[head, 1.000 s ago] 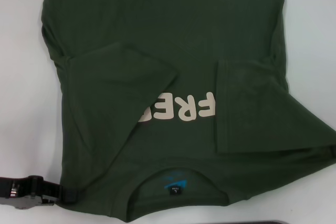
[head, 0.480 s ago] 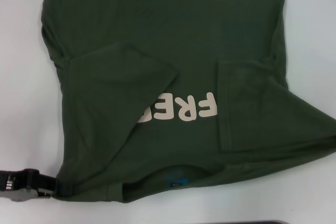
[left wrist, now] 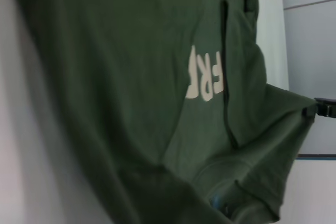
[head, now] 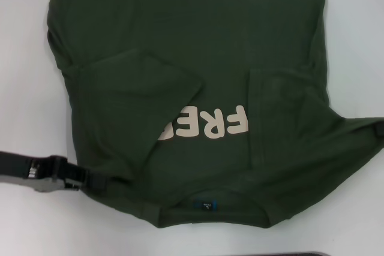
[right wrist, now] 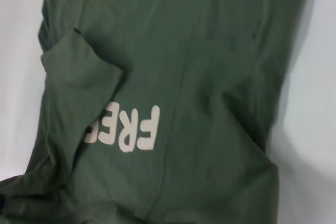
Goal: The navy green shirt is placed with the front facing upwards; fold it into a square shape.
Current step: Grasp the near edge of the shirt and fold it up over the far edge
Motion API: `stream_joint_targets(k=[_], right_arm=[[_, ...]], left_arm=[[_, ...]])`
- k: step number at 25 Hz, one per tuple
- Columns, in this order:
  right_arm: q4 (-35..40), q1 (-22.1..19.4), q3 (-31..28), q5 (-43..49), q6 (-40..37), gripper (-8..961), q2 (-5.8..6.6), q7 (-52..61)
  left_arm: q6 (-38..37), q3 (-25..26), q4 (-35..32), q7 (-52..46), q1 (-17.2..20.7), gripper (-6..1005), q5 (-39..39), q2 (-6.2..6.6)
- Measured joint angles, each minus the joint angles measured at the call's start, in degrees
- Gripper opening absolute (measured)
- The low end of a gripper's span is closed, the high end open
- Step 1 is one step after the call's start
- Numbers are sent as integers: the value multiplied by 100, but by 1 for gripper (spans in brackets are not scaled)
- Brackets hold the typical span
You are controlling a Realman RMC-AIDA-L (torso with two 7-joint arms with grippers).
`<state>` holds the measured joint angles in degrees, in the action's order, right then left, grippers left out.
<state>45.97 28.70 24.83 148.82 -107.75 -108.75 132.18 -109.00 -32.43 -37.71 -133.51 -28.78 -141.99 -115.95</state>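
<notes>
Gripping the collar-end corners of the navy green shirt [head: 192,88]: left tool [head: 90,181] at lower left, right tool [head: 378,130] at right edge, both clamped on cloth. Best lifted level and together. Shirt fills frame on white worktop [head: 24,88]; fingers buried, lettering half covered.

Matt cotton-like navy green shirt [head: 192,40]
</notes>
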Motion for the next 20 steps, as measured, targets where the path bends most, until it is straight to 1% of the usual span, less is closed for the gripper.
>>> stream_joint_targets(k=[3,7,8,11,17,20], right_arm=[[0,68,-11,-25,0,2,4,0],[0,130,-34,-40,0,2,11,5],[0,142,-53,-45,-1,2,13,9],[0,164,-115,-68,-9,3,27,23],[2,181,-183,-116,-40,3,101,94],[8,219,-275,-124,-3,3,121,162]], left_arm=[[-26,2,-5,-89,-145,43,6,2],[-179,144,-13,-145,-309,43,98,53],[-281,264,-28,-155,-384,43,153,87],[-332,383,-34,-190,-448,43,162,125],[-315,730,6,-309,-633,43,175,310],[-225,776,28,-374,-748,43,210,326]])
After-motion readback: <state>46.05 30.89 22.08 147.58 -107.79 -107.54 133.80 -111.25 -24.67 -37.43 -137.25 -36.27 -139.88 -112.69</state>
